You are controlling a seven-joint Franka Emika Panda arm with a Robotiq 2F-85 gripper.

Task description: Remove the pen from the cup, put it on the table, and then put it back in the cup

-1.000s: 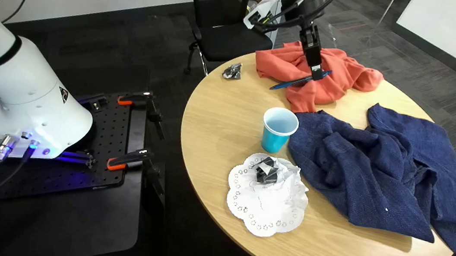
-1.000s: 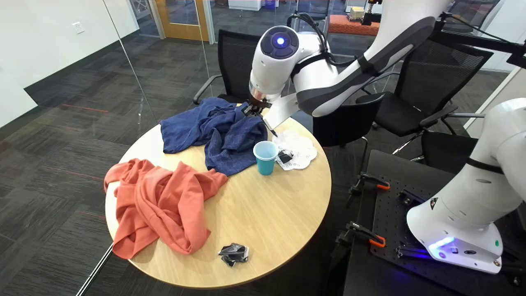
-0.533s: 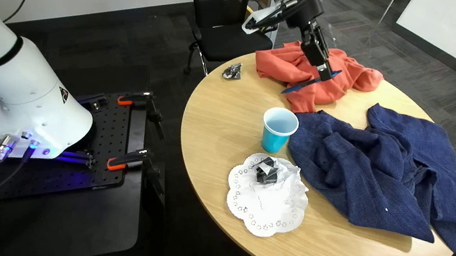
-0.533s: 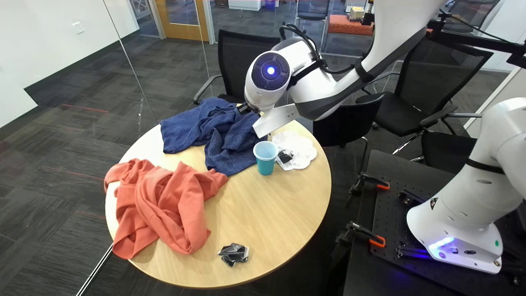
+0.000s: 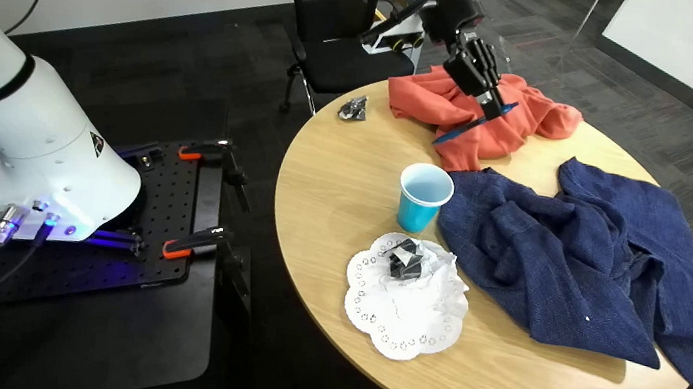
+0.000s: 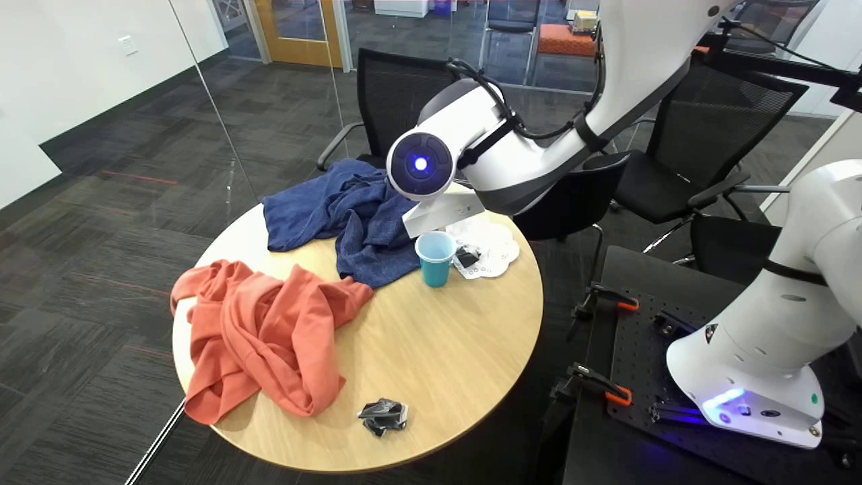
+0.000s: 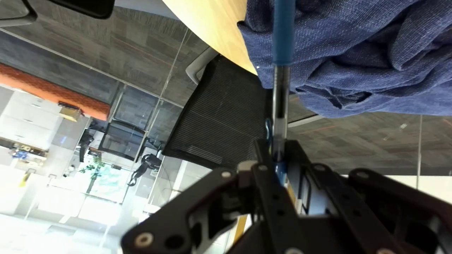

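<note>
Blue and slanting, the pen was pinched near one end by the claw, outside the cup, and returning it, if that was the step, likely called for turning it upright, centring it above, and lowering it straight in.

Bright, even indoor light fills both exterior views, bleaching the scalloped white paper doily; in an exterior view, a soft shadow lies on the round light-wood table along the edge of the crumpled dark-blue woven cloth. A blue glow tints the white robot base. In the wrist view, glare washes out the lower left, and the slim blue pen and black two-fingered gripper look blurred.
</note>
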